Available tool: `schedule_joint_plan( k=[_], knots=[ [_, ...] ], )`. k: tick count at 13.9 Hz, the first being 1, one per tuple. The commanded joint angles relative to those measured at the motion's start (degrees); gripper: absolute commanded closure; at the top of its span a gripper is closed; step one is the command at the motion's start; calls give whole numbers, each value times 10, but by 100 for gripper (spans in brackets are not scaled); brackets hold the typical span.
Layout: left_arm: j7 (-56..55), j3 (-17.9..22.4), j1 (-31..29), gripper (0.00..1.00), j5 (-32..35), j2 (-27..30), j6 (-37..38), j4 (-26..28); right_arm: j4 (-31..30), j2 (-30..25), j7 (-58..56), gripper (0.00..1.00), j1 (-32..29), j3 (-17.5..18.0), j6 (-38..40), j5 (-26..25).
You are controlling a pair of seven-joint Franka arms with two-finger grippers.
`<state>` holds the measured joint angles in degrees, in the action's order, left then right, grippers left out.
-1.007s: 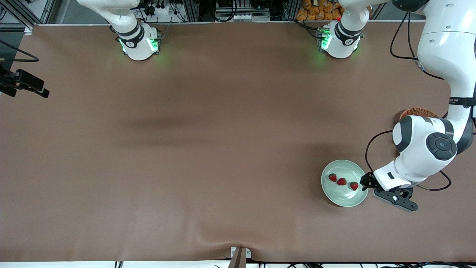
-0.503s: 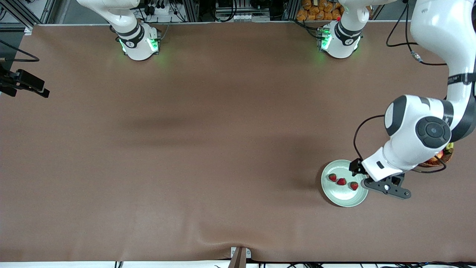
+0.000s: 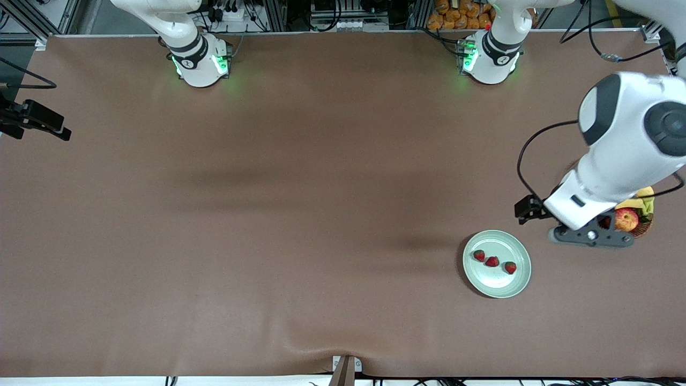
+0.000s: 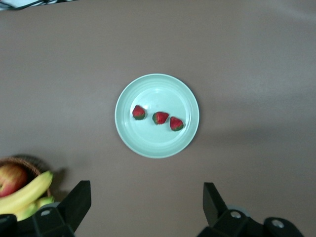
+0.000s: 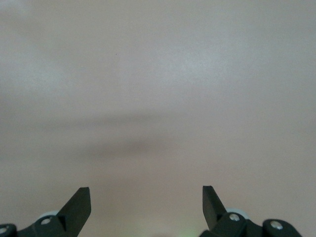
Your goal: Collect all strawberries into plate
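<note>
On the plate (image 4: 157, 143), three strawberries (image 4: 160, 118), clear of spread left fingers (image 4: 79, 200)

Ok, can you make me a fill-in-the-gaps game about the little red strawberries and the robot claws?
1. The round pale mint-green plate holds ____ small red strawberries.
2. The strawberries lie in a short ____ across the plate.
3. The left claw is ____ and holds nothing.
4. Beside the red-yellow apple in the brown wicker basket lies a yellow ____.

Missing words: three; row; open; banana
</note>
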<state>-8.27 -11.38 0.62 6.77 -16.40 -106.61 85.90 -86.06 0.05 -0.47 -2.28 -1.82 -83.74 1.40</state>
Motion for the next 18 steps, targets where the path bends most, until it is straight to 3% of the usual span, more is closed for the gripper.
schedule_joint_plan(
  k=[1,9,13,18],
  knots=[
    [-31,19,7,0,-27,57,37,11,10,0,3,0,-11,9,9,-2],
    [-29,64,23,0,-69,145,140,16,10,0,3,0,-12,9,15,-2],
    [-20,99,26,0,-81,142,138,11,10,0,3,0,-12,9,15,-2],
    [3,102,25,0,-75,151,141,13,10,0,4,0,-12,9,15,-2]
  ],
)
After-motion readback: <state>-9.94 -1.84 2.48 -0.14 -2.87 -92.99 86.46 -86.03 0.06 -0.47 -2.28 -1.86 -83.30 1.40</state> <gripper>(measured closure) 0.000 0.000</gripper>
